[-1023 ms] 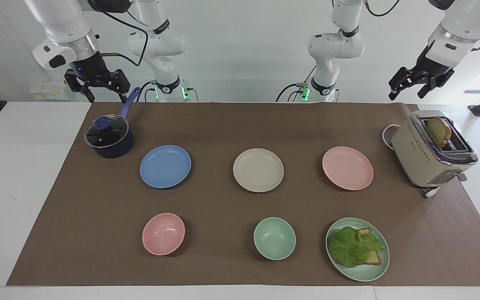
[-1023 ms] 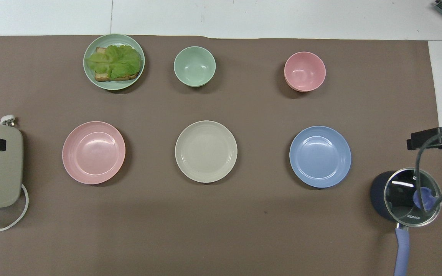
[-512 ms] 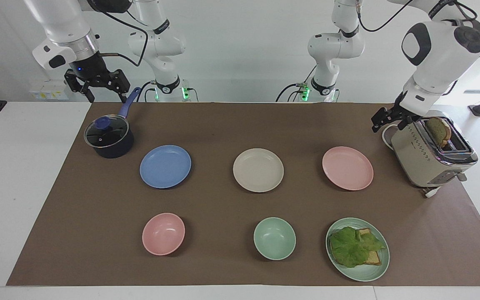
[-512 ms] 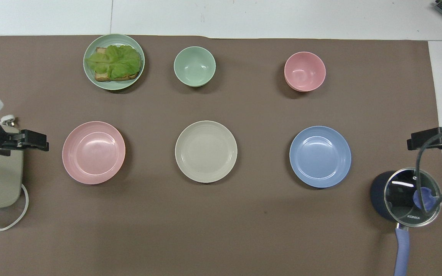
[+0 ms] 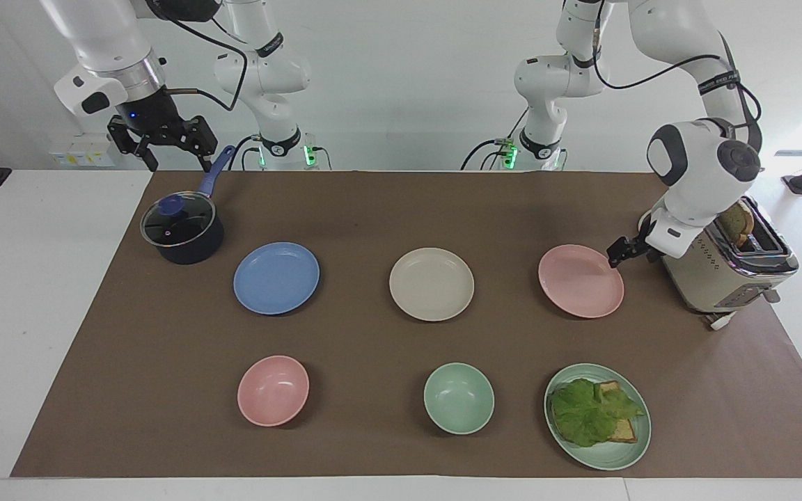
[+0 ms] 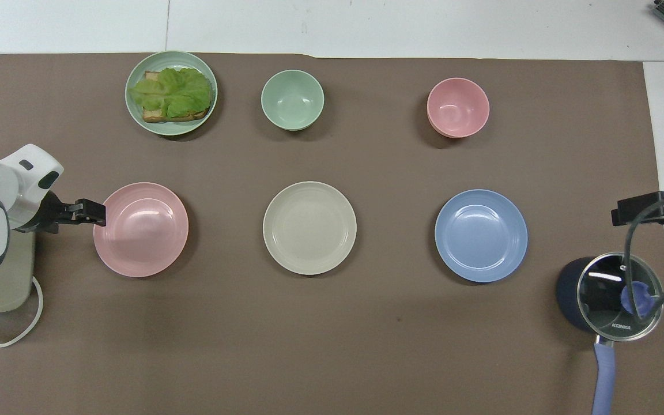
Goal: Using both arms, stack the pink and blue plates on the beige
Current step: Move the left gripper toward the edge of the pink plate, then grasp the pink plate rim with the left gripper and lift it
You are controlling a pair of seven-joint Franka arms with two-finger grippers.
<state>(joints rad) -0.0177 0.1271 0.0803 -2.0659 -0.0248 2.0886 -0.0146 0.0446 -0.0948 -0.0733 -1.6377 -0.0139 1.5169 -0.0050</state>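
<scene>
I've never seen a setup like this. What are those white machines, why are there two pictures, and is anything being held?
Those are two jointed robot arms, each ending in a black two-fingered end effector. One picture faces the robots from across the table; the other looks down from above them.

On the brown mat lie a pink plate, a beige plate and a blue plate in a row. Farther from the robots are a pink bowl, a green bowl and a green plate with lettuce on toast. A lidded saucepan and a toaster sit at the ends.

Nothing is held. The left end effector, open, is at the pink plate's rim; the right end effector waits, open, above the saucepan.
</scene>
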